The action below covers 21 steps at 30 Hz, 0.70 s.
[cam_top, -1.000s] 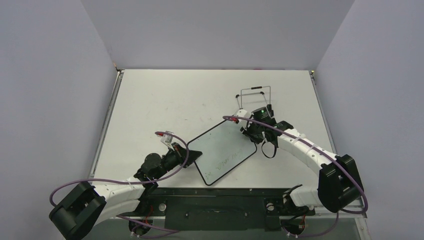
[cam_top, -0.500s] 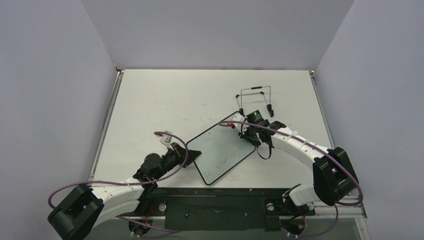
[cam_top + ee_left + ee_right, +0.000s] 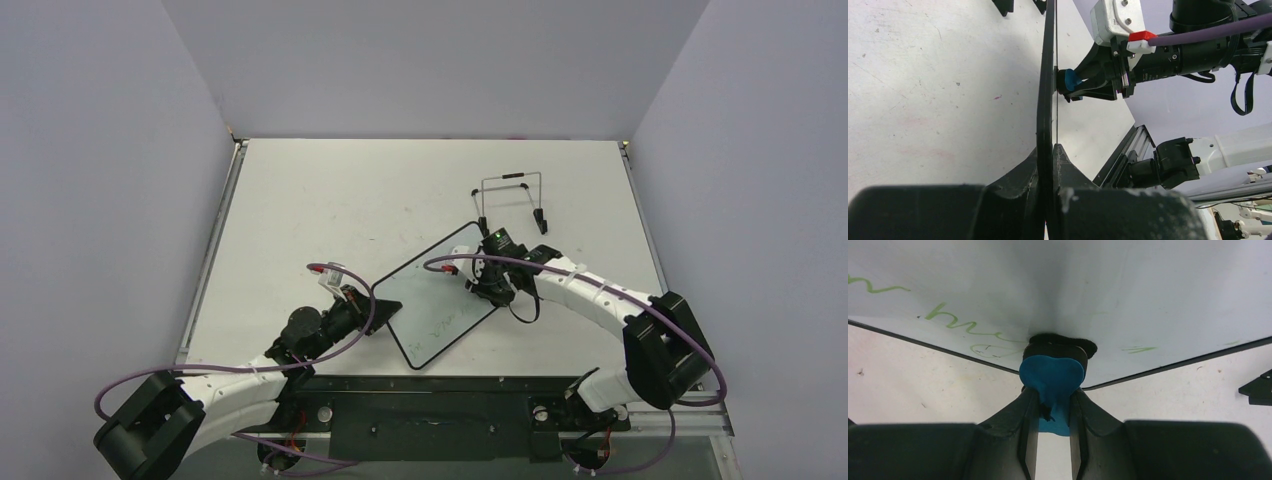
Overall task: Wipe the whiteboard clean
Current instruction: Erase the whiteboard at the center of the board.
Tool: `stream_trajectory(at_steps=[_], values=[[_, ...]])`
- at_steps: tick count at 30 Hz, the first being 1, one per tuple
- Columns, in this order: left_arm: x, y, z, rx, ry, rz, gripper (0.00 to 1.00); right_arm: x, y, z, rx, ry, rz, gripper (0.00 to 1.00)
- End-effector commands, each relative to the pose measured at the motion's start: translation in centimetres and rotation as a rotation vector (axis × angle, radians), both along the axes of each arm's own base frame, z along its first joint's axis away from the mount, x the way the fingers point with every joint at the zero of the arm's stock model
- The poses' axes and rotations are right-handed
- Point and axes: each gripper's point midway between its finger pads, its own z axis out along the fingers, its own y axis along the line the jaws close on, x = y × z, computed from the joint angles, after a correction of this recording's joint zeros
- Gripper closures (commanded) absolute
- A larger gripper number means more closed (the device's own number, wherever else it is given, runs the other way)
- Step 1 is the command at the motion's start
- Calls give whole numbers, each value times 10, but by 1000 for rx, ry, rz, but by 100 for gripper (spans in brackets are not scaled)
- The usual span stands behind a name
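Note:
The whiteboard (image 3: 440,300), white with a thin black frame, lies tilted on the table near the front. Faint green writing (image 3: 955,320) shows on it. My left gripper (image 3: 385,308) is shut on the board's left corner; the frame edge (image 3: 1047,90) runs between its jaws. My right gripper (image 3: 488,287) is shut on the blue-black eraser (image 3: 1052,377) and presses its black pad on the board near the right edge. The eraser also shows in the left wrist view (image 3: 1069,82).
A wire stand (image 3: 512,200) with black feet lies on the table behind the board. Grey walls enclose the table on three sides. A black rail (image 3: 430,400) runs along the near edge between the arm bases.
My right gripper has moved left and toward the front with the eraser, near the board's right edge. The left gripper and board have stayed in place.

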Motion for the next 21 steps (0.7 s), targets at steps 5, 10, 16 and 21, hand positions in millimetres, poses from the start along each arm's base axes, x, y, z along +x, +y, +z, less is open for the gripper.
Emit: stream_trajectory(at_steps=[5,10,16,21], values=[[-1,-7,54,-130,-145,-30,100,66,-34,30,34,-224,-334,100],[-1,-8,55,-133,-145,-36,100,51,-20,21,57,-149,-254,100],[-1,-8,53,-131,-141,-34,100,29,23,33,145,-122,-70,100],[0,-8,52,-129,-138,-31,100,68,-12,42,84,-276,-308,100]])
